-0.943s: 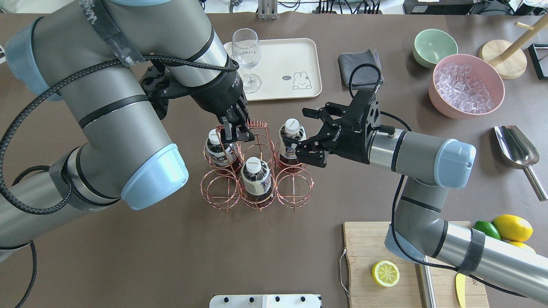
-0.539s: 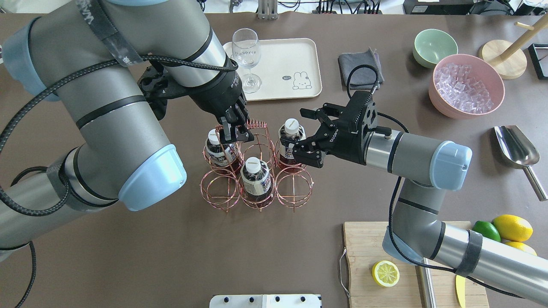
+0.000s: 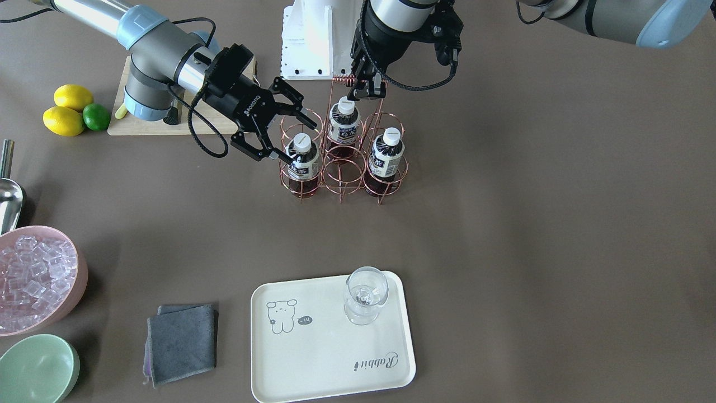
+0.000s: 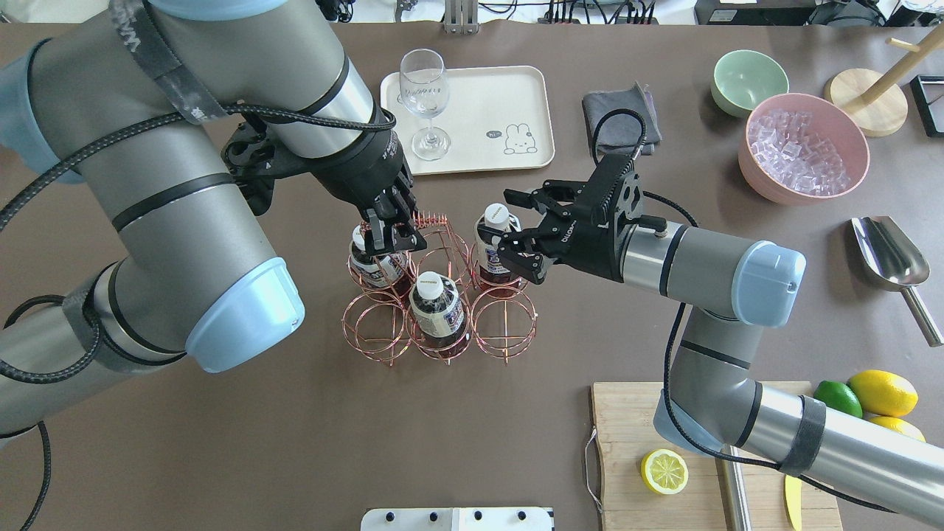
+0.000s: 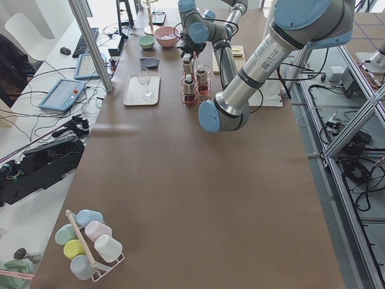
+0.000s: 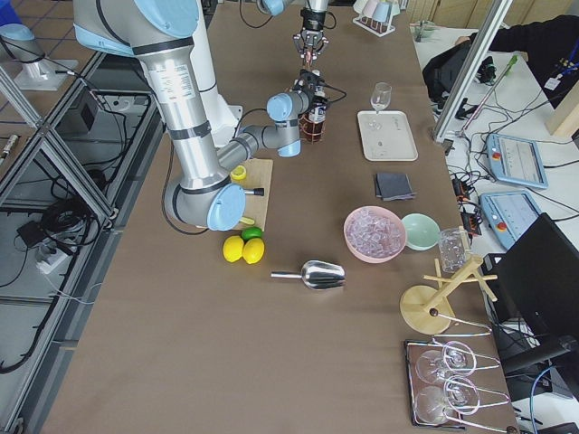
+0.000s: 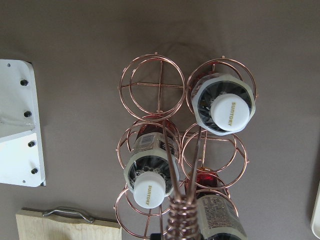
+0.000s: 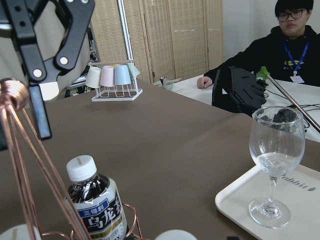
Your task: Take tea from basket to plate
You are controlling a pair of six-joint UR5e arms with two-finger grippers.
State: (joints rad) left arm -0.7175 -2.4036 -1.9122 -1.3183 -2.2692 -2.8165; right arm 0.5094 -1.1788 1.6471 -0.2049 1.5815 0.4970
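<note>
Brown table (image 4: 221,442), bare stretch nearest us. Mid-table: basket (image 4: 376,330), three bottles in it. Left gripper (image 4: 389,234) jaws narrow on coil handle; we read that as pinning rack down. Right gripper (image 4: 507,226) jaws wide, straddling tea (image 4: 495,215) in far right ring, not closed. Wire rim hems bottle: lift straight up. Farthest: plate (image 4: 479,96), glass (image 4: 426,96) at left edge, right half free.

Wire basket (image 5: 192,100) of tea (image 5: 189,85) beside plate (image 5: 133,96)
</note>
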